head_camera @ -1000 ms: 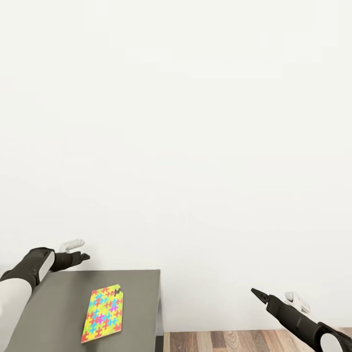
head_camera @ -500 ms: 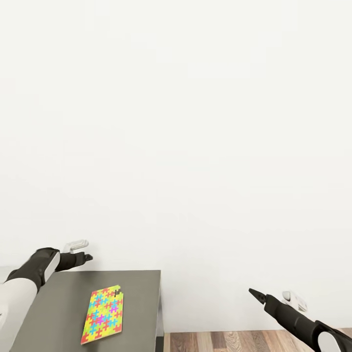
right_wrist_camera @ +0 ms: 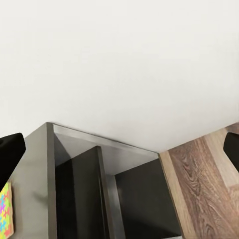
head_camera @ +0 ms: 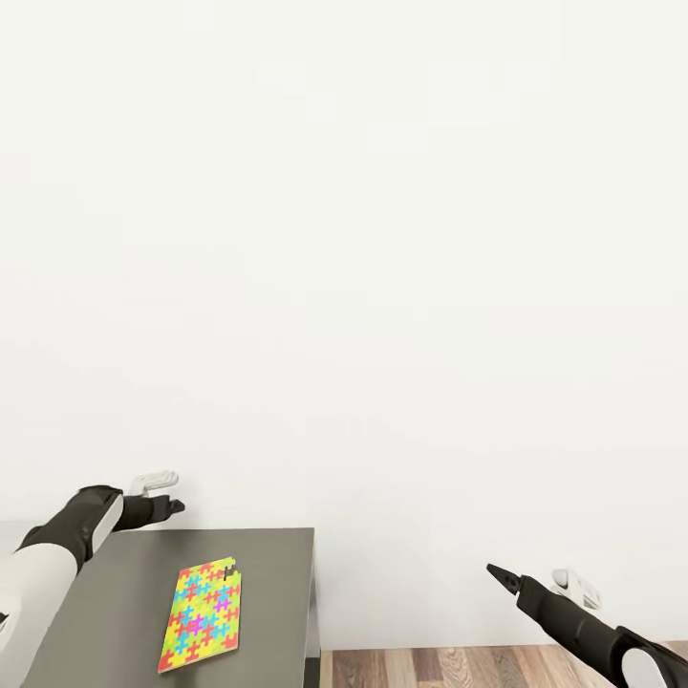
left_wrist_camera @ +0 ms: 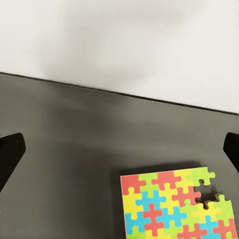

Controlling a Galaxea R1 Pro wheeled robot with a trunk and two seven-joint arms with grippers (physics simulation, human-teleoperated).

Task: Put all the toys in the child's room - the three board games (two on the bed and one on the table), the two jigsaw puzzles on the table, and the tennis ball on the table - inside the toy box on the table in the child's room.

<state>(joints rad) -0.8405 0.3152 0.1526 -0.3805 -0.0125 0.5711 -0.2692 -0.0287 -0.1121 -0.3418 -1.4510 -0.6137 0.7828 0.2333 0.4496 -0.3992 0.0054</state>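
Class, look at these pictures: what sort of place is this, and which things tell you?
Probably a plain indoor room at home: a bare white wall, wood-plank floor, and a colourful jigsaw puzzle lying flat on a dark grey-topped unit.

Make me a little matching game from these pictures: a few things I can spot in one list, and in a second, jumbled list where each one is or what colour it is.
Things:
1. jigsaw puzzle
2. left gripper
3. right gripper
4. floor

Descriptions:
a. brown wood planks
b. hovering above the far edge of the dark grey top
c. lying flat on the dark grey top
d. held out over the floor, off to the side of the unit

Pairs: 1-c, 2-b, 3-d, 4-a
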